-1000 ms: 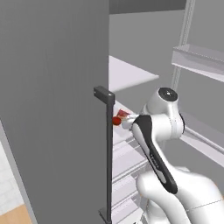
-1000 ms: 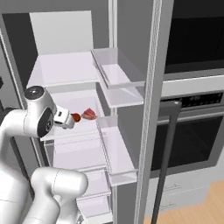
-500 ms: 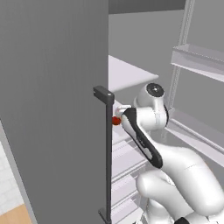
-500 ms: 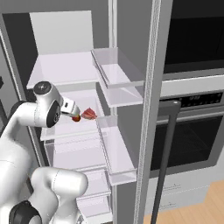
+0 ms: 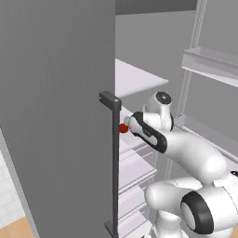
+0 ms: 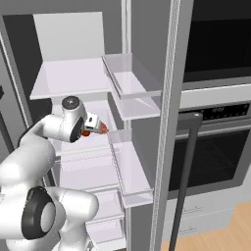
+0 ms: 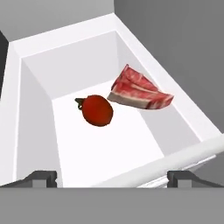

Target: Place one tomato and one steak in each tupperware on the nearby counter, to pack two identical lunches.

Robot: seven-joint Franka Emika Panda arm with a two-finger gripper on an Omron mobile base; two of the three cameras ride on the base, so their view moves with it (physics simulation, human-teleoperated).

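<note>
A glossy red tomato (image 7: 97,110) with a dark stem lies in a white fridge bin (image 7: 35,100). Just to its right in the hand view rests a slab of pinkish-red steak (image 7: 139,92), a small gap apart from it. My gripper (image 7: 111,177) hovers over the bin's near rim, open, with nothing between its widely spread fingertips (image 7: 41,177). From the base, the tomato (image 5: 123,128) peeks out past the hand, and the steak (image 6: 101,128) shows just beyond the gripper (image 6: 94,123). The tupperware and the counter are out of view.
The open fridge door (image 5: 56,116) with its dark vertical handle (image 5: 115,162) stands close on the arm's left. Glass shelves (image 6: 73,78) and door bins (image 6: 130,166) surround the hand. A black oven (image 6: 215,147) with a bar handle sits to the right.
The arm has reached further into the fridge, bringing the hand closer to the tomato and steak. The jaws stayed open.
</note>
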